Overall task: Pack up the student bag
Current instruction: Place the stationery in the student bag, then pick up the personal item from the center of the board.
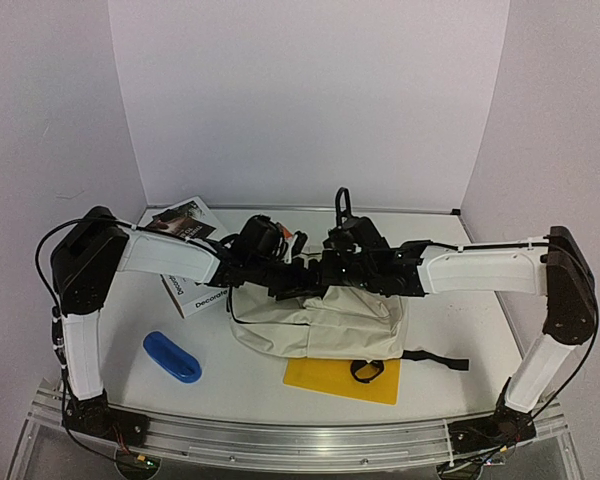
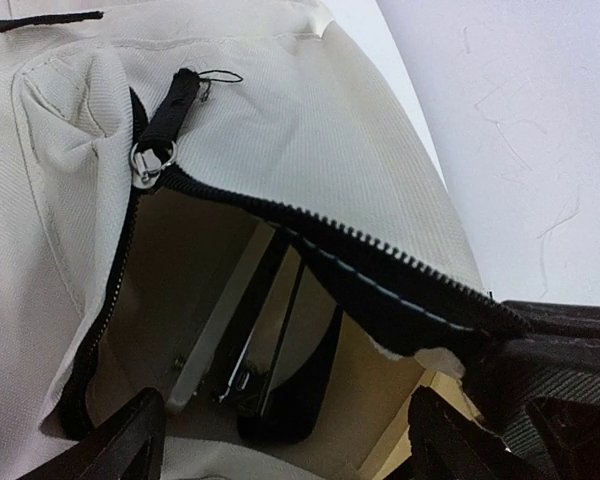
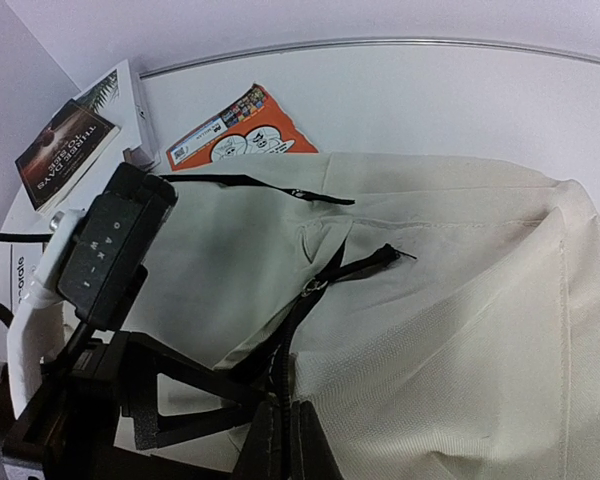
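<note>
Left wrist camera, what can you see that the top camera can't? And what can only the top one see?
Only the left wrist view looks inside the open student bag. Past its zipper pull sit a black thing and a pale flat one. Only the top view shows the blue object, the yellow sheet and a book on the table. Both show the cream bag.

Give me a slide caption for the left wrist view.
Open left gripper at the mouth of the unzipped student bag; right gripper pinches its zipper edge, dark contents inside.
</note>
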Motion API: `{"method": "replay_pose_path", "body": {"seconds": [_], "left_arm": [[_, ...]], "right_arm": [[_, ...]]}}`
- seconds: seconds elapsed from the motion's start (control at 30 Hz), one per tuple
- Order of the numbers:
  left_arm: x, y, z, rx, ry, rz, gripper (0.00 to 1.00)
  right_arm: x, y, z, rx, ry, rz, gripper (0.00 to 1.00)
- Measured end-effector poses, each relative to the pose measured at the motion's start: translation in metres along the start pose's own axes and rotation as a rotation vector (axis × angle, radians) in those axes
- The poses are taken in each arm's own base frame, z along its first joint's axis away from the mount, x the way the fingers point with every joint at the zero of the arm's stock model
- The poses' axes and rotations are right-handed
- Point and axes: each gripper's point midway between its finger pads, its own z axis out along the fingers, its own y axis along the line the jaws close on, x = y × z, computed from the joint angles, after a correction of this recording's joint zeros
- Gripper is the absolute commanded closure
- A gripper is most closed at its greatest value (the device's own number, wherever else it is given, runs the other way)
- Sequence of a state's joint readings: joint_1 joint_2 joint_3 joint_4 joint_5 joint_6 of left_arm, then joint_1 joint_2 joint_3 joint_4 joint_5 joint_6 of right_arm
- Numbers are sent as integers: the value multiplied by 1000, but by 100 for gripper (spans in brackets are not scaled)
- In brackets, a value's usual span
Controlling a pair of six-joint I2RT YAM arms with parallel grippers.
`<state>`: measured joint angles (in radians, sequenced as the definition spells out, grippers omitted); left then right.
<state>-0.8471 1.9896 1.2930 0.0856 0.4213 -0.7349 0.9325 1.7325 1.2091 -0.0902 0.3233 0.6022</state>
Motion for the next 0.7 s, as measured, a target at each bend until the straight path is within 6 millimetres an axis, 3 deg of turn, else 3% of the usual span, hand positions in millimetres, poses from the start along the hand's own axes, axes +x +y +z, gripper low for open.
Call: {"method": "replay_pose_path", "body": {"seconds": [0.37, 0.57, 0.7], "left_arm": [[2, 5, -37, -92, -69, 29, 13], [-5, 8, -90, -184, -141, -1, 16], [-3, 26, -137, -297, -167, -99, 14]], "right_arm": [[0, 0, 0, -1, -1, 0, 100], [0, 0, 0, -1, -1, 0, 100], [0, 0, 0, -1, -1, 1, 100]]}}
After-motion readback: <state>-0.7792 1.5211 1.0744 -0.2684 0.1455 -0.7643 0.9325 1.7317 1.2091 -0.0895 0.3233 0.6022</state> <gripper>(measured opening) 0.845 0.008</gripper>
